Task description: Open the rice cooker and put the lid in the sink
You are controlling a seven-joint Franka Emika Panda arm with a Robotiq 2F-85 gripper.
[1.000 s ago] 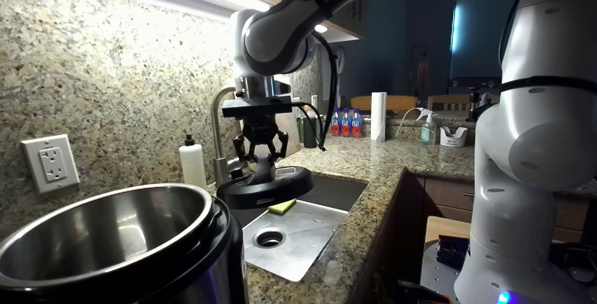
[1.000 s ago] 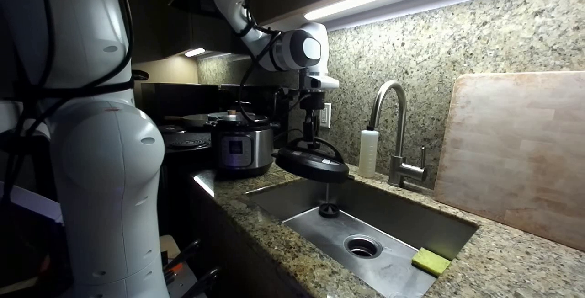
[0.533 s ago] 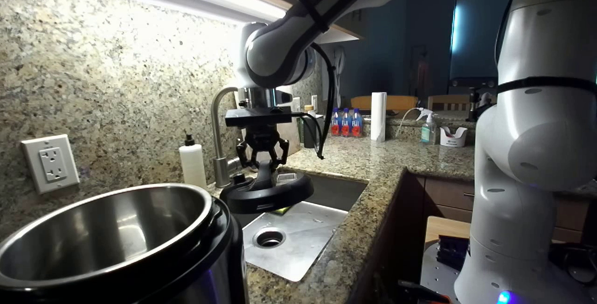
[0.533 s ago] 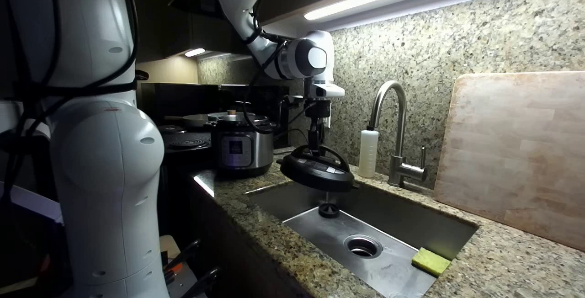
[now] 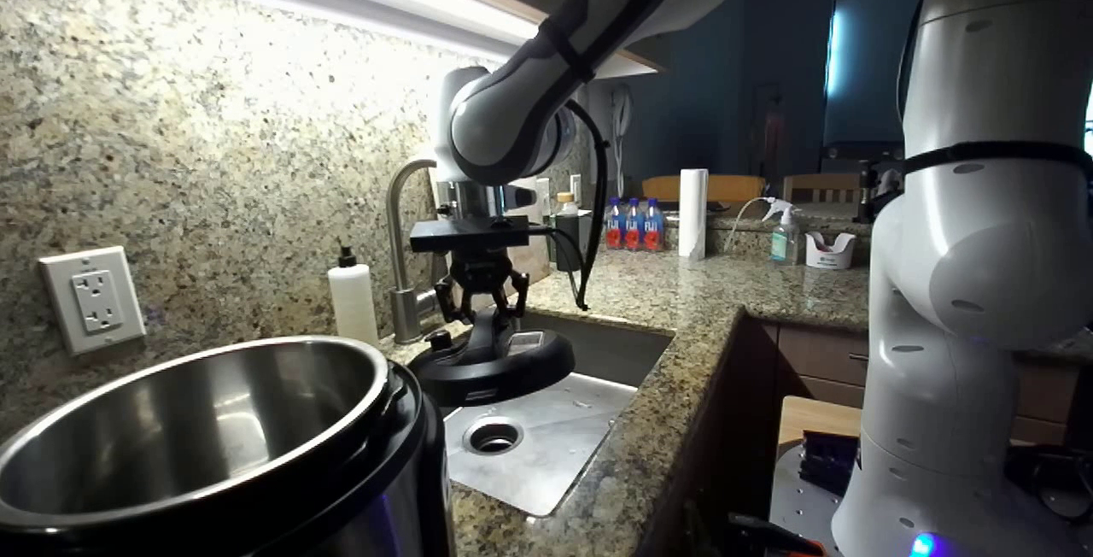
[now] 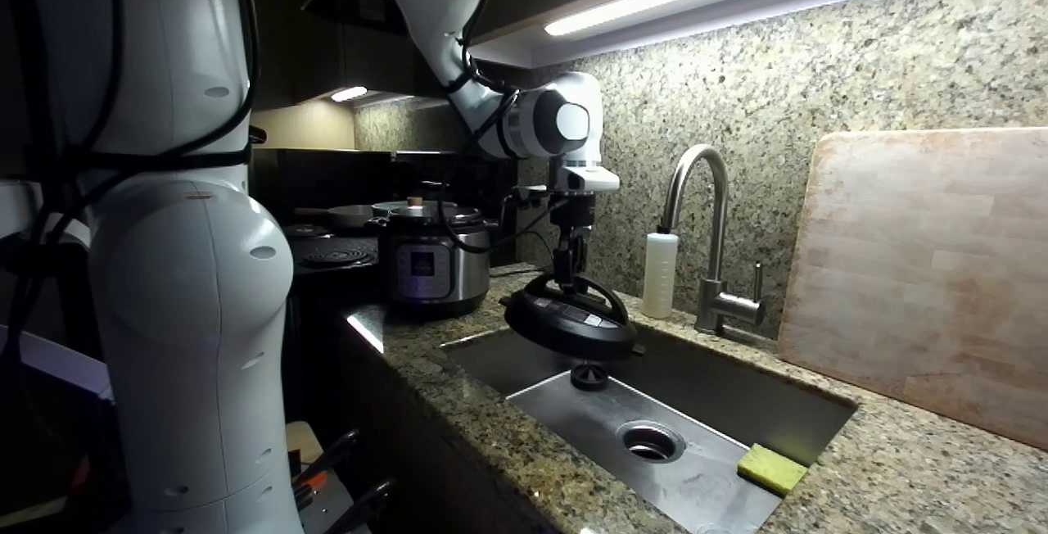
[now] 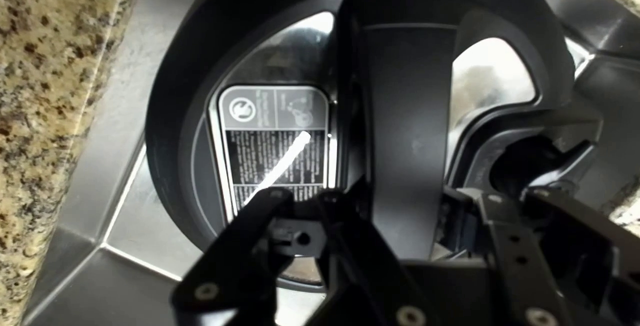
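Nearest me, the cooker (image 5: 256, 489) stands uncovered on the counter (image 6: 483, 423), its steel pot (image 5: 171, 420) showing, so I take the opening as done. Just beyond it, the gripper (image 5: 493, 311) is clamped on the handle (image 7: 407, 131) of the lid (image 5: 495, 379), which hangs over the near end of the sink (image 6: 720, 396), tilted so that the side toward the granite wall (image 5: 213, 147) dips lower. Whether that dipped side touches the sink's back edge I can't tell from where I stand. I'd call the step in hand the setting-down: the lid is over the sink, not yet resting on its floor. What comes next, to my mind, wants a slow, straight descent clear of the back edge, the lid brought nearer level and the grip firm, since so broad a thing could swing; the jaws should part only once it rests. Lower down, by the sink's back side, sits a small black piece (image 6: 589, 377), perhaps a stopper, and a lid landing on it might rock. Farther along are the drain (image 6: 651, 441), then a sponge (image 6: 772, 469) near the far back corner.
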